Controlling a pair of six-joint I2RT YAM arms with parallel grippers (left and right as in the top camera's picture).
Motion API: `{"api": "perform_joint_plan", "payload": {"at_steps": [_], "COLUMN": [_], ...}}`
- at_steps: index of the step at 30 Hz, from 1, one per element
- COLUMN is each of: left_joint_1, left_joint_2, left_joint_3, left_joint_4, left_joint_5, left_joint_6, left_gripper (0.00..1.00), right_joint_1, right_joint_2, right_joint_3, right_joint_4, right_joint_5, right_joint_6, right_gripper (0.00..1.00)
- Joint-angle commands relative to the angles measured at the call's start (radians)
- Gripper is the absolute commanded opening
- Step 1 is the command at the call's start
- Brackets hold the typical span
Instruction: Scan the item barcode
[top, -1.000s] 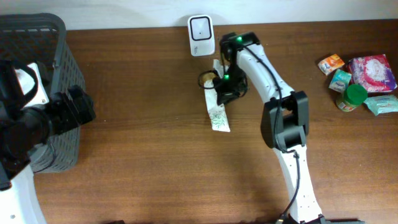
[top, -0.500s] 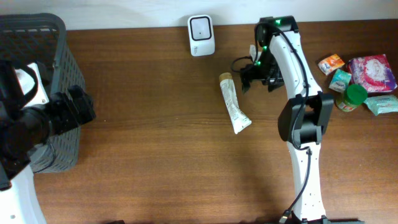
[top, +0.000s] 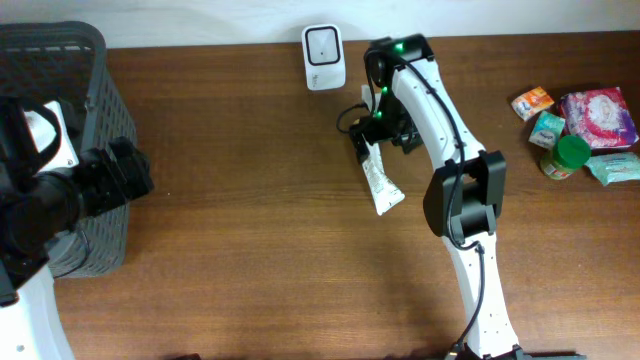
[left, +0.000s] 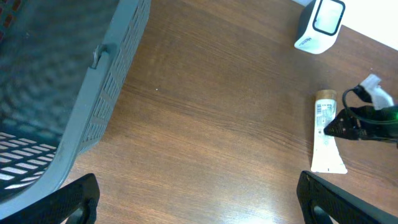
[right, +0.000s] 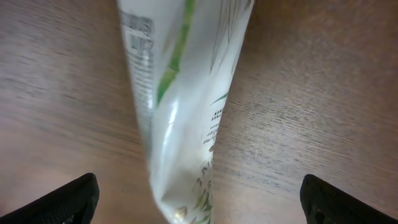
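Right gripper (top: 365, 135) hangs wide open, empty, with the tube (right: 180, 106) directly beneath. Grip its middle squarely, leaving the barcode (left: 322, 111) uncovered.

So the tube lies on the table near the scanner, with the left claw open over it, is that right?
Not quite: it is the right claw that is open over the tube, not the left one, as the overhead view shows. The rest holds: the tube lies on the table near the scanner.
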Motion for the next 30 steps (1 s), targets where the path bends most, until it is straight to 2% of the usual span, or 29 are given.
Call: {"api": "perform_joint_plan", "payload": {"at_steps": [1,3,4,6,7,10,16,21,27,30], "left_joint_1": [0.005,0.005,0.005,0.005,0.005,0.005,0.005,0.005,0.005,0.005], "left_joint_2": [-0.002,-0.002,-0.002,-0.002,-0.002,-0.002,-0.002,-0.002,-0.002,-0.002], "left_joint_3": [0.0,0.0,0.0,0.0,0.0,0.0,0.0,0.0,0.0,0.0], "left_joint_4": [0.0,0.0,0.0,0.0,0.0,0.0,0.0,0.0,0.0,0.0], "left_joint_5": [0.0,0.0,0.0,0.0,0.0,0.0,0.0,0.0,0.0,0.0], "left_joint_6": [-0.01,-0.01,-0.01,-0.01,-0.01,-0.01,-0.01,-0.01,-0.01,-0.01], "left_gripper": [0.99,0.99,0.99,0.99,0.99,0.99,0.99,0.99,0.99,0.99], "right_joint_1": [-0.005,-0.005,-0.005,-0.005,-0.005,-0.005,-0.005,-0.005,-0.005,-0.005], "right_joint_2": [-0.033,-0.033,-0.033,-0.033,-0.033,-0.034,-0.037,-0.037,-0.037,-0.037], "right_joint_3": [-0.105,-0.171,-0.206,-0.232,-0.232,-0.203,-0.066,0.061,0.31,0.348], "right_joint_4": [0.048,0.09,0.109,0.124,0.124,0.113,0.022,-0.011,0.119,0.215], "right_joint_5": [-0.023,-0.056,-0.073,-0.083,-0.083,-0.091,-0.148,-0.372,-0.543,-0.644], "right_joint_6": [-0.004,-0.008,-0.011,-0.011,-0.011,-0.01,-0.01,-0.072,-0.071,-0.07], "right_gripper": [0.96,0.83,0.63,0.4,0.23,0.04,0.04,0.04,0.04,0.04]}}
